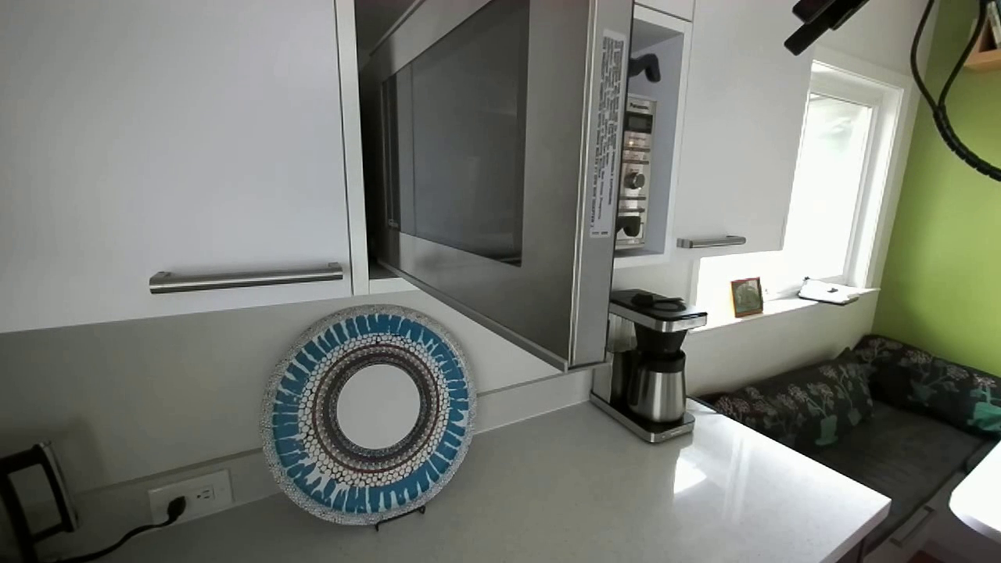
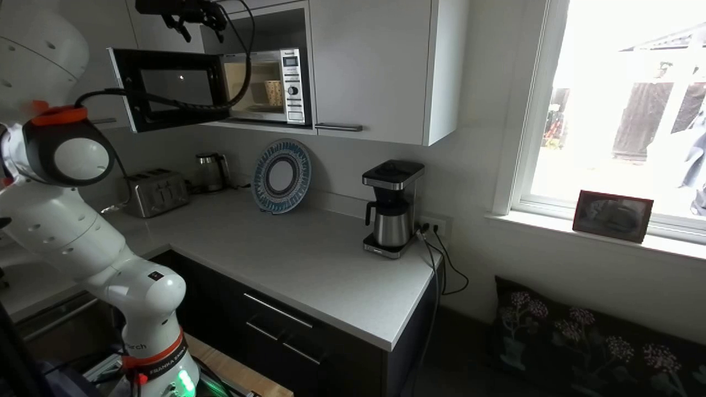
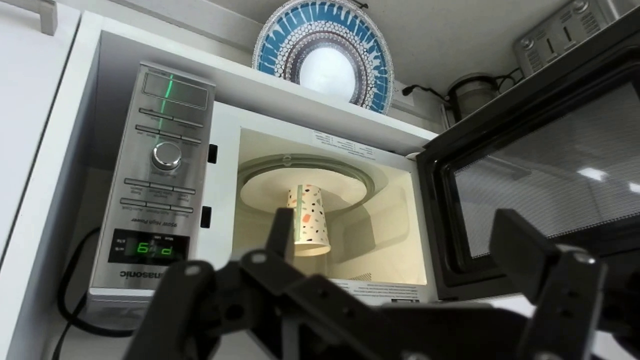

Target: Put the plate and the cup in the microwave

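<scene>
Inside the lit silver microwave [image 3: 165,185], whose door [image 3: 545,165] is swung wide, a speckled paper cup [image 3: 315,215] stands upright on a white plate [image 3: 260,187] on the turntable; the wrist picture is upside down. The cup [image 2: 274,92] also shows through the opening in an exterior view. A blue-patterned round plate [image 1: 301,407] leans upright on a stand on the counter. My gripper [image 3: 395,222] is open in front of the microwave, apart from the cup, with nothing between its fingers. High near the cabinets, the gripper [image 2: 204,37] appears in an exterior view; the door [image 1: 469,148] hides the microwave's inside elsewhere.
A coffee maker [image 2: 392,209] stands on the counter [image 2: 298,253] near its right end. A toaster [image 2: 157,193] and a kettle [image 2: 212,172] are at the back left. The arm's black cable [image 2: 165,102] loops across the open door. White cabinets flank the microwave's niche.
</scene>
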Motion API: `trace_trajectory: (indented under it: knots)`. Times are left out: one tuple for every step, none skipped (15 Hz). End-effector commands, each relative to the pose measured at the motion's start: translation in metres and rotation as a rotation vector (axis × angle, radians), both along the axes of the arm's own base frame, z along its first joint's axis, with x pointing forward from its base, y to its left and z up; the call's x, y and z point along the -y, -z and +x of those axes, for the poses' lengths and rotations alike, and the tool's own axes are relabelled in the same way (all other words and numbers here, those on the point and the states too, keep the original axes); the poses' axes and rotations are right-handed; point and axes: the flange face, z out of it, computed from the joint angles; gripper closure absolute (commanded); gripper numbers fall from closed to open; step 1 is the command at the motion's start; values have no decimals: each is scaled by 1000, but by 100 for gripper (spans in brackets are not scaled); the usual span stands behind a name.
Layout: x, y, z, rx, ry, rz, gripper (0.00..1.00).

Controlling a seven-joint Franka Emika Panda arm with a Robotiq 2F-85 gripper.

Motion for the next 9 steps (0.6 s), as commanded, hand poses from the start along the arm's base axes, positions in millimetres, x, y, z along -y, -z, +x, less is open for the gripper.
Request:
trace_trajectory:
  knots:
    - [5,-6,-22,15,-42,-8,0]
    - [3,-1,-8,-1,-13,-8,0]
    - [3,-1,-11,0,-16,-10,0]
    - [4,-1,-13,1,-19,-11,0]
    - [4,-1,-14,1,-21,-12,0]
    - [4,-1,-14,1,-22,-13,0]
    - [4,-1,-13,0,-24,-14,0]
    - [4,-1,-13,-1,-24,-14,0]
    - [4,-1,-13,-1,-25,-15,0]
